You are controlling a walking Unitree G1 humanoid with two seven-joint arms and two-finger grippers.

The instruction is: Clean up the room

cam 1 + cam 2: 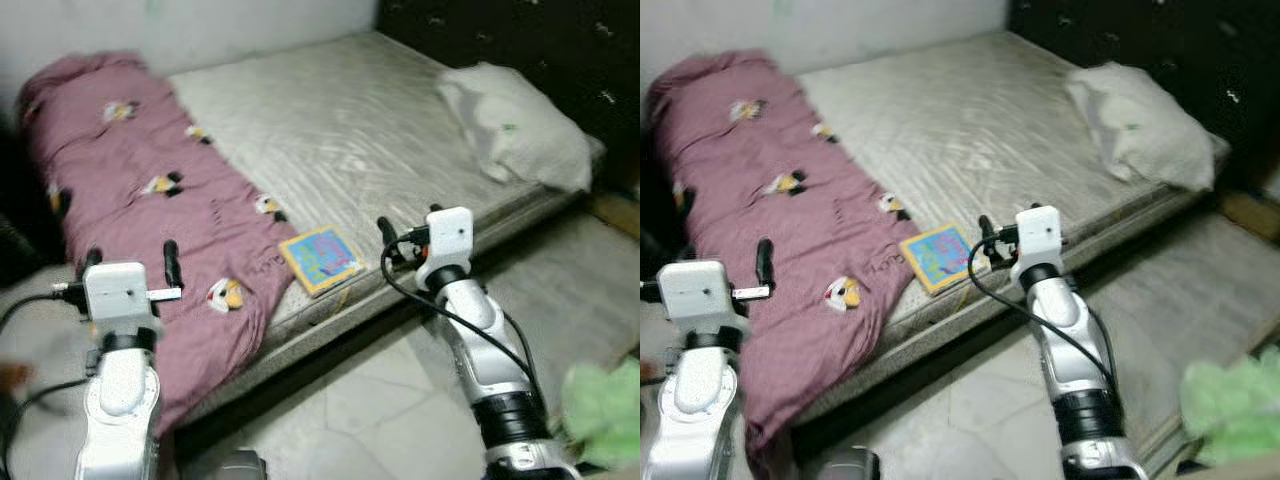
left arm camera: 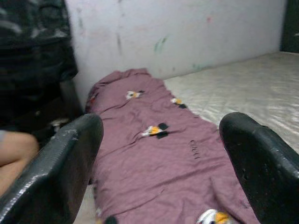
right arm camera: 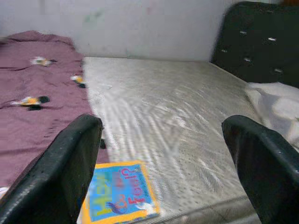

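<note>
Book: a yellow-edged book with a blue cover is seen lying flat on the bare mattress, close to the near edge of the bed and just beside the hem of the maroon blanket.
Book's long axis: its sides are judged to run about parallel and square to the bed edge, one corner turned toward the robot.
Right gripper: the right gripper is held above the bed edge, just to the right of the book; its fingers are spread wide and nothing is held between them.
Direction to the book: from the right gripper the book lies ahead, to the left and lower, as is shown in the right wrist view, where the cover sits between the two fingers, toward the left one.
Left gripper: the left gripper is held over the blanket, fingers parted wide, nothing grasped.
Nearer arm: the right arm is judged the nearer to the book; the left is set well apart from it, across the blanket.
Pillow: a white pillow is seen at the head of the bed, by the dark headboard.
Containers: none can be made out; a green, blurred thing at the lower right cannot be identified.
</note>
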